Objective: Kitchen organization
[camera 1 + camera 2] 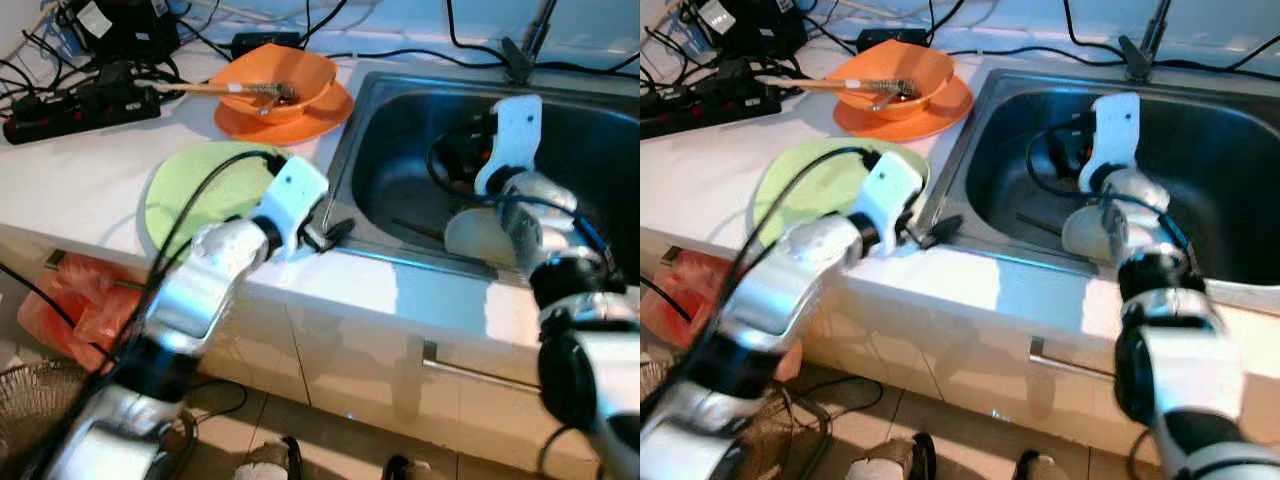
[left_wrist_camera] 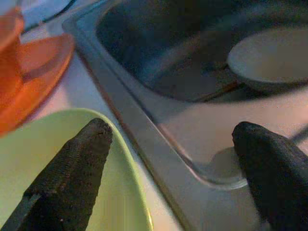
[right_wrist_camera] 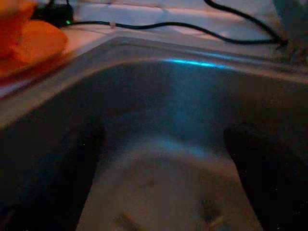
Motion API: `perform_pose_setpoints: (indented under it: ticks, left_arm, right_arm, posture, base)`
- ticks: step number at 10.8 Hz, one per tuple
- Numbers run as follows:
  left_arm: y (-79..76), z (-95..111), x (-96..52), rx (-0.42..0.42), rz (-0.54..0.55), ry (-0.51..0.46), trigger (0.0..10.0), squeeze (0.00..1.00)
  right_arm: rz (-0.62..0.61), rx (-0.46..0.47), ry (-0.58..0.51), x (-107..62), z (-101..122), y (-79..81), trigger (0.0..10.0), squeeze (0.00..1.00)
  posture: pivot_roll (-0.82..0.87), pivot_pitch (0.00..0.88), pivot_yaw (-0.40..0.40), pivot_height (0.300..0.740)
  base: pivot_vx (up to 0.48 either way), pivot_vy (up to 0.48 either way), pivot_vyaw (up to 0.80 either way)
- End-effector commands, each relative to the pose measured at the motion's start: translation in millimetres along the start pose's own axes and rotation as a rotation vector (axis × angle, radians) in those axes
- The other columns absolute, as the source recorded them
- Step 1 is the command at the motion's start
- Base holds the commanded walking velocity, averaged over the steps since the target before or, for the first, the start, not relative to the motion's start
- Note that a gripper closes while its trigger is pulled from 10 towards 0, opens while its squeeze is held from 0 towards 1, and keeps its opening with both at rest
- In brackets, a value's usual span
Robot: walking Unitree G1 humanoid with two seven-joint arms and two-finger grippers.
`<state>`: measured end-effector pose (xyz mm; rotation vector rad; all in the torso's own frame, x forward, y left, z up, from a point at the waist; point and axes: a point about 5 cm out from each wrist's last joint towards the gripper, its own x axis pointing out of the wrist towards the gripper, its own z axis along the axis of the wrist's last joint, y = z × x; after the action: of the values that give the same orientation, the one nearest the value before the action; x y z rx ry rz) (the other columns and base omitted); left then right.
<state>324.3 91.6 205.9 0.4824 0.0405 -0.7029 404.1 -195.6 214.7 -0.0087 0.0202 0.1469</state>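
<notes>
A light green plate (image 1: 165,215) lies on the white counter beside the steel sink (image 1: 400,170). Behind it, an orange bowl (image 1: 275,80) with chopsticks (image 1: 195,88) across it sits on an orange plate (image 1: 310,120). A white bowl (image 1: 475,238) rests in the sink's front. My left gripper (image 2: 172,132) is open, one finger over the green plate's edge (image 2: 130,192) and the other over the sink rim (image 2: 144,139). My right gripper (image 3: 163,183) is open, at about rim height over the sink beyond the white bowl, with nothing between its fingers.
A black power strip (image 1: 70,110) and several cables crowd the counter's back left. The faucet base (image 1: 522,50) stands behind the sink. A red plastic bag (image 1: 70,300) hangs from a cabinet handle, and on the floor lies a wire basket (image 1: 35,400). A cabinet handle (image 1: 470,370) sits below the counter.
</notes>
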Motion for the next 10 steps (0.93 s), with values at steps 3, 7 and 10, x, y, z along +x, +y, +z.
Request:
perform_pose_setpoints:
  ticks: [3,7,10]
  left_arm:
    - [-4.3,-8,-26.3,0.151,-0.037,0.045,10.0,1.00]
    - [3.7,-23,-62.3,0.351,0.015,0.160,10.0,1.00]
    - [29.5,-61,-83.0,0.467,0.141,0.331,10.0,0.00]
  right_arm:
    - [0.099,0.022,-0.058,-6.0,14,21.6,10.0,0.00]
    - [0.121,0.038,-0.048,-13.5,14,33.7,10.0,0.00]
    - [0.121,0.050,-0.088,-16.4,19,46.6,10.0,0.00]
  posture:
    - [0.13,0.087,0.046,0.740]
    - [0.16,0.084,0.047,0.740]
    - [0.17,0.092,0.052,0.740]
  base:
    - [0.000,0.000,0.00]
    - [0.000,0.000,0.00]
    - [0.000,0.000,0.00]
